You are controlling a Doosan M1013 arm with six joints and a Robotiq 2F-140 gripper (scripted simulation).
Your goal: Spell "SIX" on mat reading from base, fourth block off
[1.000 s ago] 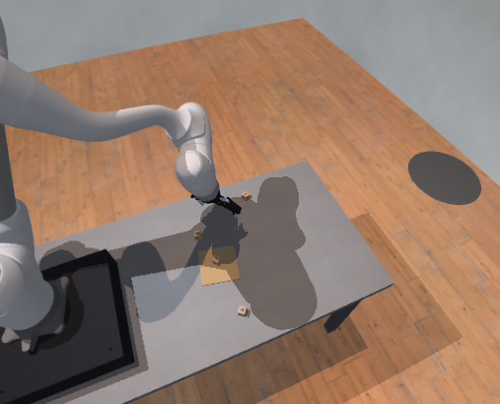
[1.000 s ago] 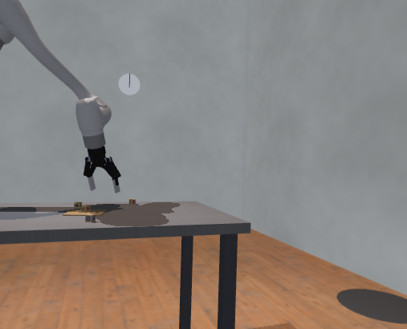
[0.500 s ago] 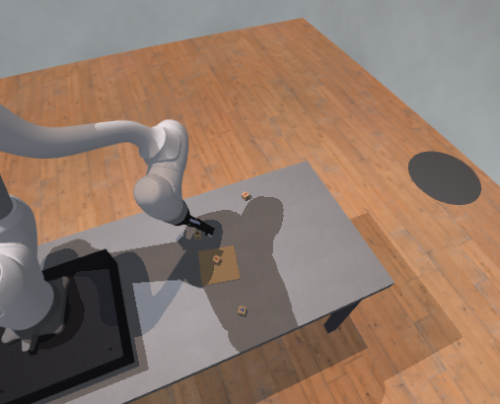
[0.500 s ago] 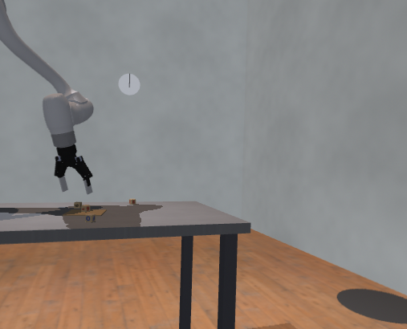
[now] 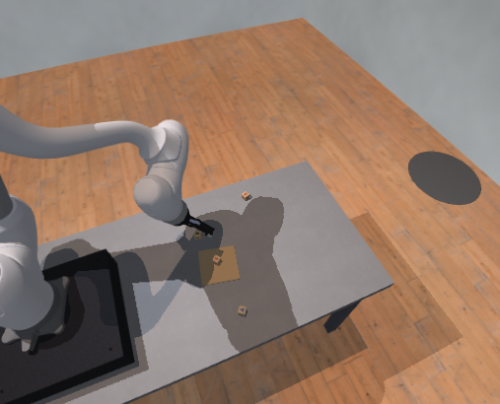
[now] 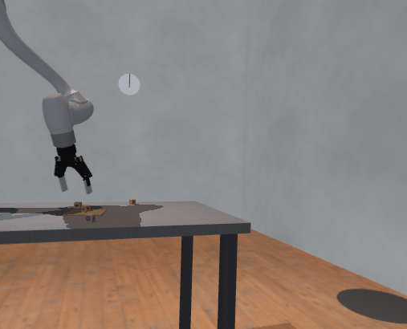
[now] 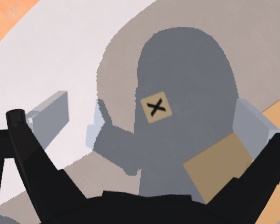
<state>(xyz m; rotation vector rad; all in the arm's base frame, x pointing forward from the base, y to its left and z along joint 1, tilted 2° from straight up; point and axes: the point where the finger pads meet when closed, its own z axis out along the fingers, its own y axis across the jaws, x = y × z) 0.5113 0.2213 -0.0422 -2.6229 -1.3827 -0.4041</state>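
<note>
My gripper (image 6: 75, 186) hangs open and empty above the table, over the X block. The X block (image 7: 155, 107) lies on the grey table just beside the tan mat's corner; it also shows in the top view (image 5: 197, 235) and the exterior view (image 6: 78, 205). The mat (image 5: 219, 264) lies flat and carries one block with a red letter (image 5: 217, 258). A block with a red letter (image 5: 247, 196) lies on the far side of the table, off the mat. A block with a blue letter (image 5: 242, 310) lies near the table's front edge, off the mat.
The robot's black base plate (image 5: 59, 325) sits at the table's left end. The arm's shadow covers the middle of the table. A dark round patch (image 5: 444, 177) lies on the wooden floor at the right.
</note>
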